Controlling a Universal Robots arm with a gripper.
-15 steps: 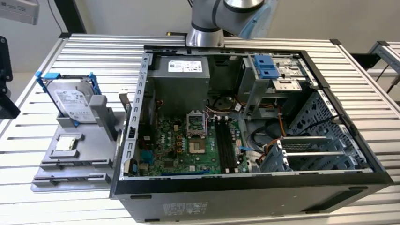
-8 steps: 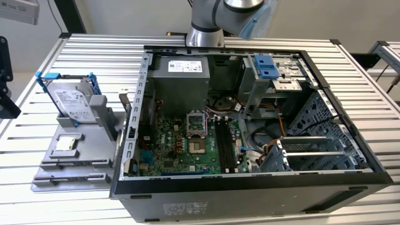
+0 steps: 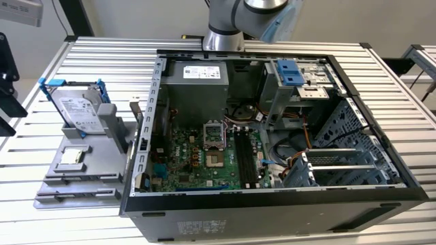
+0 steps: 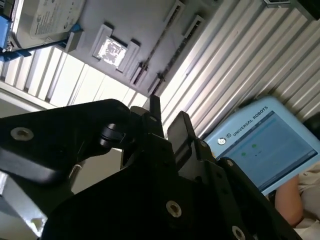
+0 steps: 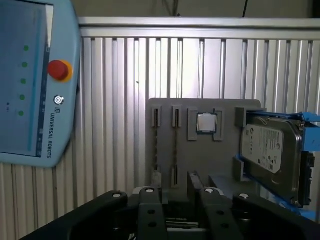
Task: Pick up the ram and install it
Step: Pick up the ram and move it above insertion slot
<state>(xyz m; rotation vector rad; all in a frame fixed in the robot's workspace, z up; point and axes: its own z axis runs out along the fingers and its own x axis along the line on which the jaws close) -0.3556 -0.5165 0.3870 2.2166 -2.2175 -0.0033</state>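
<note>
1. Our black two-fingered claw (image 5: 178, 196) stands parted, gripping nothing.
2. We see the slim dark ram stick (image 5: 176, 147) in a slot of the grey holder (image 5: 215, 155) on the ribbed metal desk (image 5: 115, 100).

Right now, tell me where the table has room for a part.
On the exterior view's left, slats lie bare on the tray's near side and beyond its far side. A narrow strip runs along the case on that view's right. Tray and case interior are crowded.
</note>
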